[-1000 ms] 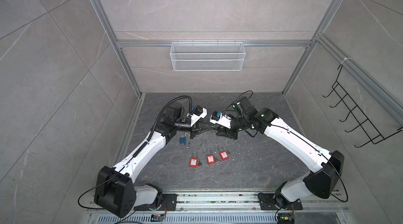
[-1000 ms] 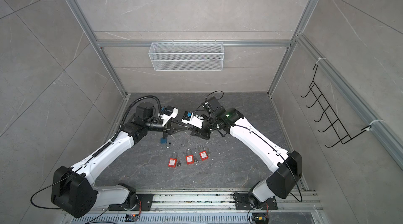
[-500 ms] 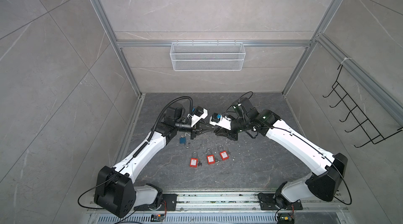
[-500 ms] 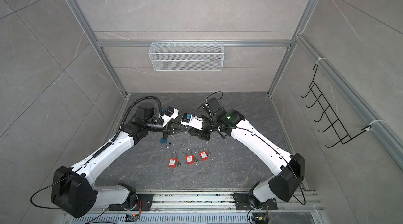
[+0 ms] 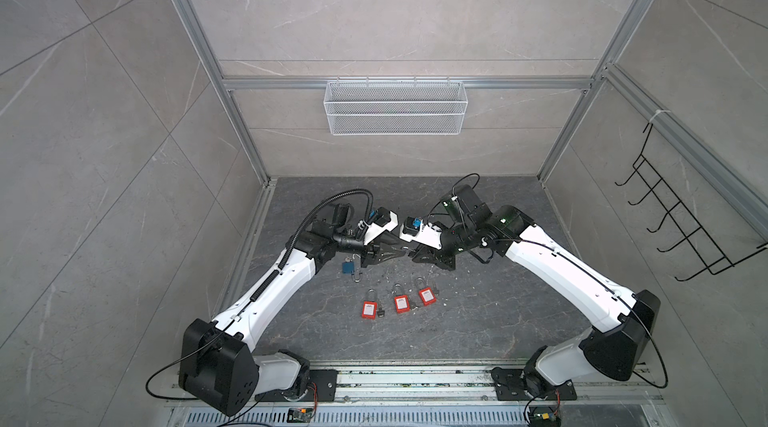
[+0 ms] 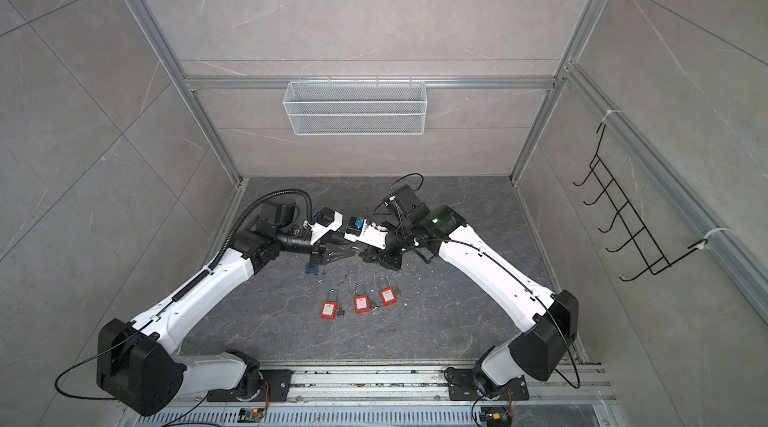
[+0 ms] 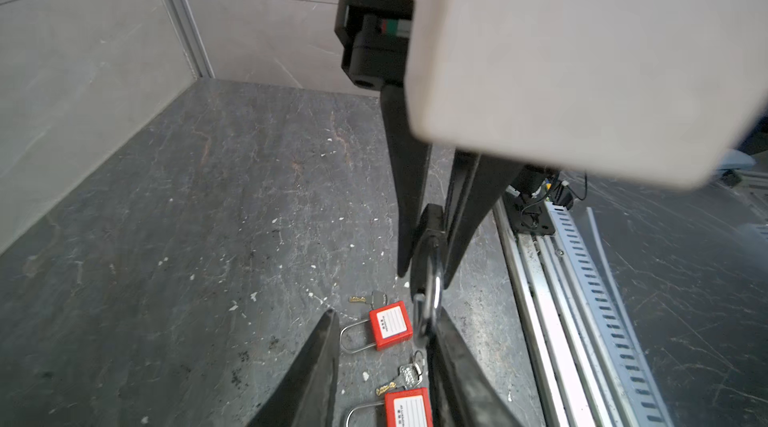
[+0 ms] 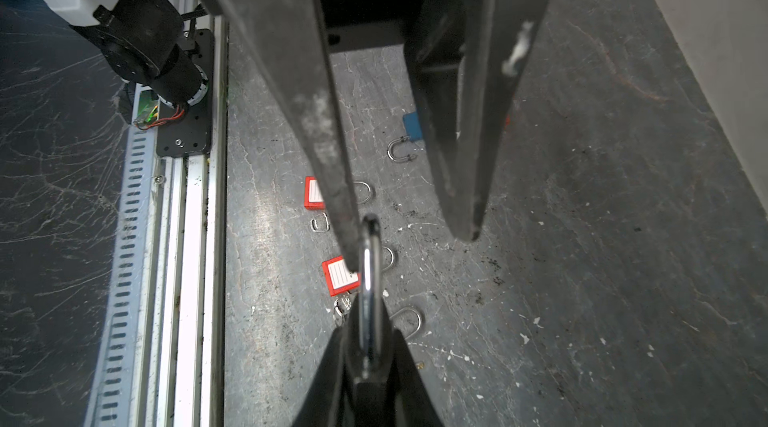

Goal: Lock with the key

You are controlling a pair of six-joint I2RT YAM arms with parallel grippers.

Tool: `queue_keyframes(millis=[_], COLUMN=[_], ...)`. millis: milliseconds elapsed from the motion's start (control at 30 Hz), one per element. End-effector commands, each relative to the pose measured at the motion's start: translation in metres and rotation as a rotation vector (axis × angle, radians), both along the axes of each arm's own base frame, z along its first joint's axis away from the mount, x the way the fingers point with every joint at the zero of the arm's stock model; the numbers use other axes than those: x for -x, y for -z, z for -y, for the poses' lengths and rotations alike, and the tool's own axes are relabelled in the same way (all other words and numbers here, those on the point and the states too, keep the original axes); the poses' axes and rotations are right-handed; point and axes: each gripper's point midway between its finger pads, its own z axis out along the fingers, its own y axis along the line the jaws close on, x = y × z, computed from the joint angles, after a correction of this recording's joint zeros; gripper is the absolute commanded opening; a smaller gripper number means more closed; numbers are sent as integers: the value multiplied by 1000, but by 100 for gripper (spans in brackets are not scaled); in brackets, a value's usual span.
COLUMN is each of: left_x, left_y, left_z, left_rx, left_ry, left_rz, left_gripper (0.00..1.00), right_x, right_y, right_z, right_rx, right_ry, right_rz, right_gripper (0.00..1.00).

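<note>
Evidently we are at a pass between the two arms, not yet at the locking itself. Our right gripper [image 8: 370, 335] is clamped on the body of a black padlock [image 7: 431, 221]. It holds the padlock in the air over the middle of the floor [image 5: 478, 312], just far of the row of three red padlocks [image 5: 401, 303]. Our left gripper [image 8: 411, 252] faces it with jaws parted and only the tip of the shackle between them. One of its fingers [image 8: 332, 180] lies against the tip of the shackle [image 8: 370, 275]; the other stands clear.

The padlock is small and dark, its body mostly hidden by the grip. The bright steel shackle points left toward our open gripper. We see it edge-on, so we cannot tell whether it is pushed home, and we see no key in it. Keys [image 7: 405, 377] lie beside the red padlocks, and a blue padlock [image 5: 348, 267] lies further left, its shackle looking open.

Next, we judge, the left gripper must move in and close on the held padlock, and the right then let go.
</note>
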Motion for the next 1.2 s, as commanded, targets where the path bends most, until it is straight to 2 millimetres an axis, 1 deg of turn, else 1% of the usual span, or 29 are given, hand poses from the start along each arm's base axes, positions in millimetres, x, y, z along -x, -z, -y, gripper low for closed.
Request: queue_keyframes(millis=[0, 200, 433, 467, 567, 600, 667, 733, 900, 1067, 1167], left_x=[7, 14, 20, 21, 23, 23, 25, 26, 27, 29, 31], left_y=[-12, -16, -17, -17, -15, -14, -12, -9, -9, -5, -2], left_z=[-7, -1, 7, 8, 11, 11, 12, 12, 12, 12, 12], left_rx=[-42, -27, -32, -32, -31, -32, -35, -40, -37, -50, -56], left_ry=[17, 45, 64, 69, 81, 84, 91, 95, 103, 105, 107], left_rz=[116, 136, 174, 175, 169, 163, 150, 138, 133, 125, 124], left_gripper=[36, 32, 32, 31, 21, 19, 19, 21, 22, 27, 23], right_x=[12, 15, 15, 15, 13, 13, 13, 12, 12, 9, 9], right_y=[-3, 2, 4, 4, 2, 1, -1, -2, -3, -8, -11], right_z=[0, 2, 2, 1, 0, 0, -1, -1, -2, -2, -2], right_rx=[14, 46, 62, 62, 55, 51, 46, 45, 42, 31, 15], right_ry=[-38, -39, -44, -43, -41, -41, -41, -44, -48, -44, -46], right_rz=[-52, -88, -106, -107, -101, -98, -91, -86, -82, -55, -41], right_gripper=[6, 6, 5, 5, 5, 5, 5, 5, 4, 4, 3])
